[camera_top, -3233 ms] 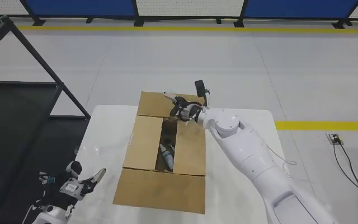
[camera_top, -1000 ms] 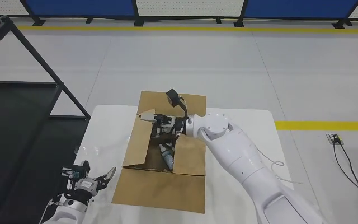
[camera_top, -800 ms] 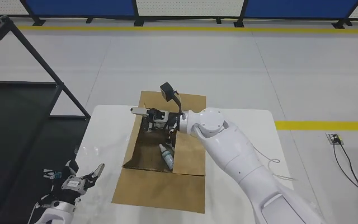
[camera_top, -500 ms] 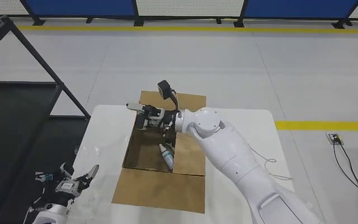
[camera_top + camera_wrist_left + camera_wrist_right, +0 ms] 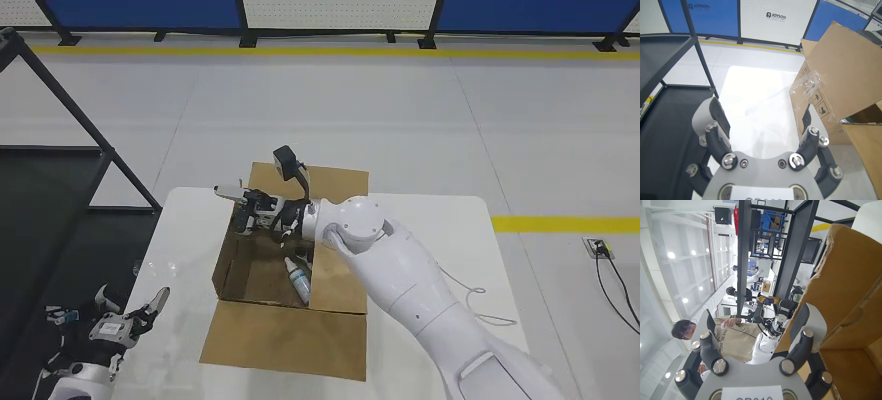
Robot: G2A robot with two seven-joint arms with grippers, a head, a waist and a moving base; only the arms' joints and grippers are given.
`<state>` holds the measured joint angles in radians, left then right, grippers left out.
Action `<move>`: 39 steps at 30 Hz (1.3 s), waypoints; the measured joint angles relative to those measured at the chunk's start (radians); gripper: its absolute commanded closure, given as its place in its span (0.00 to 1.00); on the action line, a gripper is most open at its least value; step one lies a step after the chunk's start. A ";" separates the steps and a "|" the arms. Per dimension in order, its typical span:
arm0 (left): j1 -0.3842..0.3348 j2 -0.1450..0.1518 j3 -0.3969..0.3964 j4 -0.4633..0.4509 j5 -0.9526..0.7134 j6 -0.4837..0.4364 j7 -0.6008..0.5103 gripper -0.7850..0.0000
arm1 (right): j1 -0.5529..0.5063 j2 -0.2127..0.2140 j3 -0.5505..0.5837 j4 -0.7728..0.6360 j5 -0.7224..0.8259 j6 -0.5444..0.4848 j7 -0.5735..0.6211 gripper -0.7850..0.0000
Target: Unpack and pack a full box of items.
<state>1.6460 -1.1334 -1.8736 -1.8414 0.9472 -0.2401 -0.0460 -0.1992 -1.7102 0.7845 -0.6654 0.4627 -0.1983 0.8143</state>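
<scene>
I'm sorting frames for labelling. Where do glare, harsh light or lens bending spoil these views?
Left wrist view: the white table is washed out by glare, so the clear plastic beside the box barely stands out, and the black rack post bows. Right wrist view: ceiling lamps flare white. Top view: light is even, with faint reflections on the table beside the box.

Looks like matt brown corrugated cardboard on the box (image 5: 285,335), ragged along a flap edge. Crinkled, glossy clear plastic (image 5: 810,83) on its side. Smooth, shiny white table (image 5: 753,89). Ribbed matt black pads (image 5: 719,115) and grey metal-looking plate on the left gripper (image 5: 762,106).
</scene>
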 measured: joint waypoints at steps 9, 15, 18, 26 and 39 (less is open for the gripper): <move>-0.047 -0.005 0.073 0.086 0.149 0.099 -0.011 0.00 | 0.054 -0.054 -0.037 0.091 0.005 -0.008 -0.011 0.00; -0.176 -0.017 0.227 0.200 0.358 0.244 0.045 0.00 | 0.073 -0.074 -0.032 0.144 0.015 -0.039 0.000 0.00; -0.264 -0.028 0.302 0.283 0.431 0.327 0.064 0.00 | 0.076 -0.081 -0.028 0.159 0.015 -0.046 0.001 0.00; -0.436 -0.052 0.442 0.478 0.597 0.451 0.120 0.00 | 0.075 -0.094 -0.019 0.168 0.000 -0.054 -0.002 0.00; -0.470 -0.062 0.373 0.529 0.486 0.497 0.136 0.00 | 0.079 -0.107 0.002 0.186 -0.020 -0.049 0.015 0.00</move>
<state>1.1756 -1.1949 -1.5011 -1.3126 1.4335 0.2566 0.0896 -0.1205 -1.8167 0.7863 -0.4792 0.4426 -0.2474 0.8291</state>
